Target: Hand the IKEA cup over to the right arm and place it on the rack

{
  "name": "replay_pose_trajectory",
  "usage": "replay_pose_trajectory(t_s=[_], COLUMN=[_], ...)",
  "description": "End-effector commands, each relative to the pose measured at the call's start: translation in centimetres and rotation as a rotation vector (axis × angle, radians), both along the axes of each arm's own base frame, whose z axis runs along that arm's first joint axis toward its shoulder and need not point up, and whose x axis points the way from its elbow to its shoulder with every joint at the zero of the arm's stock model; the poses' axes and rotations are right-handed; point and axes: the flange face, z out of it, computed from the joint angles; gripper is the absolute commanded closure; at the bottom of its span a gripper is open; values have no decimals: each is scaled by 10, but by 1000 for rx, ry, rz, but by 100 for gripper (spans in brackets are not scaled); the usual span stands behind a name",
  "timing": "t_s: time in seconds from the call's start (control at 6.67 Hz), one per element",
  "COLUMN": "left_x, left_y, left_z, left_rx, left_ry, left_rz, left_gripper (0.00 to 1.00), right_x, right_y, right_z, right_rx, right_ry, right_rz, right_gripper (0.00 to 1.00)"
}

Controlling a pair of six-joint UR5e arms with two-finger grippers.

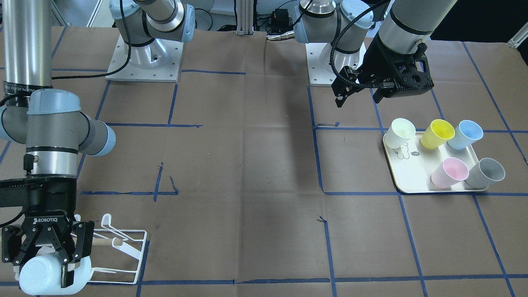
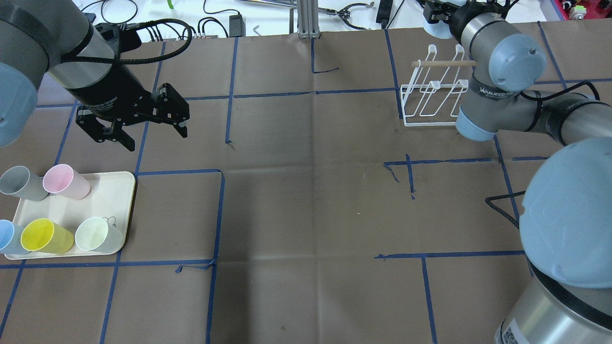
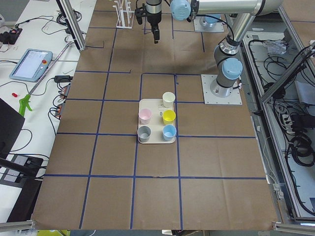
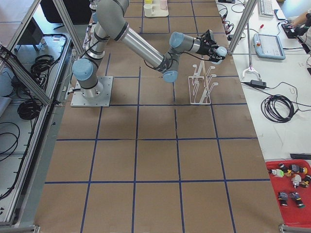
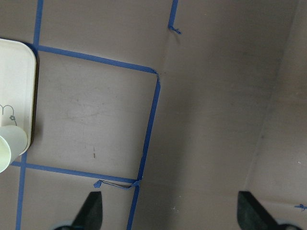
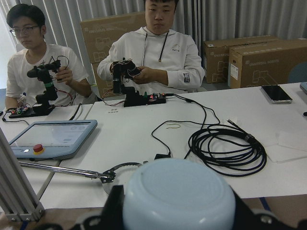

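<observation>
The right gripper (image 1: pixel 49 264) is clamping a pale cup (image 1: pixel 37 277), the rack (image 1: pixel 128 247) lying at its three o'clock in the front-facing view. The cup's mouth probably needs centring over a prong (image 1: pixel 106 218). The left gripper (image 2: pixel 138 125) is gaping, empty.

**Right gripper (image 1: pixel 45 253).** The held cup (image 1: pixel 49 274) sits between the fingers, its base facing up. The rack (image 1: pixel 123 251) stands on the table (image 1: pixel 247 165) just beside the fingers, on the robot's side of them. Beyond the fingertips, a bench (image 6: pixel 134 139) carries a cable coil (image 6: pixel 225 148) and a pendant (image 6: pixel 53 139). Two persons (image 6: pixel 158 52) sit behind it.

**Left gripper (image 1: pixel 358 100).** The fingers hang spread above bare table. The tray (image 1: pixel 406 177) lies to the robot's left of them, apart. It holds a row of three cups (image 1: pixel 437 134) nearer the robot and a row of two cups (image 1: pixel 449 172) farther out.
</observation>
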Motion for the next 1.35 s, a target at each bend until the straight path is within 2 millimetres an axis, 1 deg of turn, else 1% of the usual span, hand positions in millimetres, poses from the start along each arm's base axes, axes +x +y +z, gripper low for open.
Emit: replay_pose_trajectory(t_s=[0.0, 0.15, 0.3, 0.45, 0.6, 0.75, 0.9, 1.05, 1.2], left_x=[2, 13, 26, 51, 83, 106, 127, 140, 155], left_y=[6, 9, 18, 32, 53, 83, 102, 115, 116], left_z=[3, -2, -4, -23, -42, -71, -96, -118, -123], left_rx=[-6, 2, 5, 40, 28, 22, -35, -23, -29], left_ry=[-21, -61, -60, -54, -51, -44, -71, -62, -64], left_rz=[-32, -134, -161, -163, -174, -198, -227, -239, -261], left_gripper=[0, 0, 0, 0, 0, 0, 0, 0, 0], right_x=[-5, -4, -3, 5, 17, 16, 16, 16, 17], right_y=[-3, 0, 4, 5, 7, 7, 8, 8, 9], right_z=[-13, -22, -39, -49, -53, -56, -57, -57, -54], right_rx=[7, 27, 50, 41, 50, 67, 68, 70, 65], right_ry=[51, 54, 50, 49, 53, 52, 50, 49, 48], right_rz=[-10, -25, -25, -16, -14, -19, -20, -19, -18], right_gripper=[91, 91, 91, 91, 90, 81, 1, 0, 0])
